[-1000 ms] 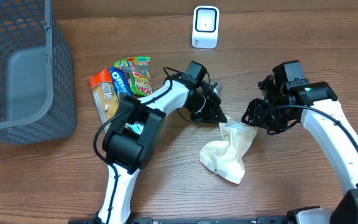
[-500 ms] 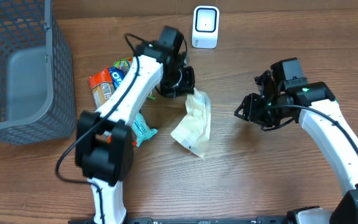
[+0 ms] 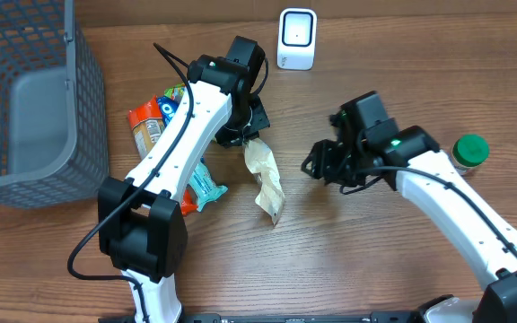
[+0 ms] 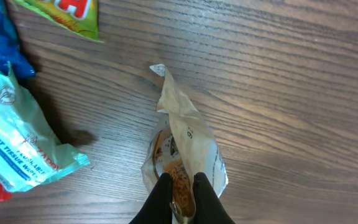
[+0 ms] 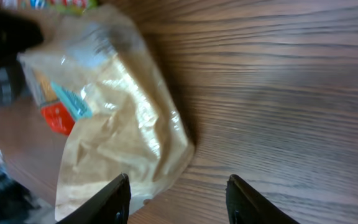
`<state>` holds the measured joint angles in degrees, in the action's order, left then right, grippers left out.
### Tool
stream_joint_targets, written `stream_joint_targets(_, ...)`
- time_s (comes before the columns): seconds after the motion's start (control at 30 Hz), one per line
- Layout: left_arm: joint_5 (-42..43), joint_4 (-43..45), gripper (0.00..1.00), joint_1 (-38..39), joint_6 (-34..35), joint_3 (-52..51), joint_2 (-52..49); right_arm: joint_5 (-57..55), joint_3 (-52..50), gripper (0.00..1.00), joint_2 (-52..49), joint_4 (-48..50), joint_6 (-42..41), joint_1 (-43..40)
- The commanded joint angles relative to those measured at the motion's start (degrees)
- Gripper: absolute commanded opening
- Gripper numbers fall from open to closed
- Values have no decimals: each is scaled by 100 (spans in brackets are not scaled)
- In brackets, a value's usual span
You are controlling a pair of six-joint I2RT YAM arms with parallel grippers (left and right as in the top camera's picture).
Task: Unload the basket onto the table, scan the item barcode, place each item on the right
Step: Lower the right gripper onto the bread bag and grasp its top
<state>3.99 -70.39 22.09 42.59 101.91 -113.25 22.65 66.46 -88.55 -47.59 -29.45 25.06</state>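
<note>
A crumpled beige packet (image 3: 266,179) hangs with its lower end on the table below my left gripper (image 3: 245,136), which is shut on its top edge. In the left wrist view the black fingers (image 4: 183,186) pinch the packet (image 4: 188,146), whose printed side faces up. The white scanner (image 3: 296,38) stands upright at the back of the table, apart from the packet. My right gripper (image 3: 317,163) hovers just right of the packet. In the right wrist view it (image 5: 179,182) is open and holds nothing, with the packet (image 5: 117,118) ahead of its left finger.
A grey mesh basket (image 3: 25,99) fills the back left corner. Beside the left arm lie an orange tube (image 3: 146,135), a blue Oreo pack (image 3: 170,112) and a teal wipes packet (image 3: 203,184). A green-lidded jar (image 3: 469,151) stands at the right.
My left gripper has carried the packet left and back. The right arm has swung left after it, its jaws now wider, uncovering the green-lidded jar.
</note>
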Motion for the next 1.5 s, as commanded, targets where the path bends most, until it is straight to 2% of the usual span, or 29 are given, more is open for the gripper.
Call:
stream_joint_targets(0.0,-249,-11,4,48,291,72,258,-289,155,52,7,87,647,363)
stream_joint_targets(0.17,-247,-9,4,37,295,72,258,-1106,155,54,162,129,1049,929)
stream_joint_targets(0.37,-138,-2,4,39,295,72,258,-2004,157,60,608,308,1093,1617)
stream_joint_targets(0.6,-68,9,4,39,328,72,258,-2304,151,65,616,560,1152,2131)
stream_joint_targets(0.9,15,-39,4,39,304,70,258,-2302,149,63,-24,894,1147,2221)
stream_joint_targets(1.3,57,-50,4,39,306,70,258,-2304,144,63,-374,1397,1150,2208)
stream_joint_targets(1.47,55,-98,4,39,304,70,258,-2302,144,56,-787,1381,1147,2212)
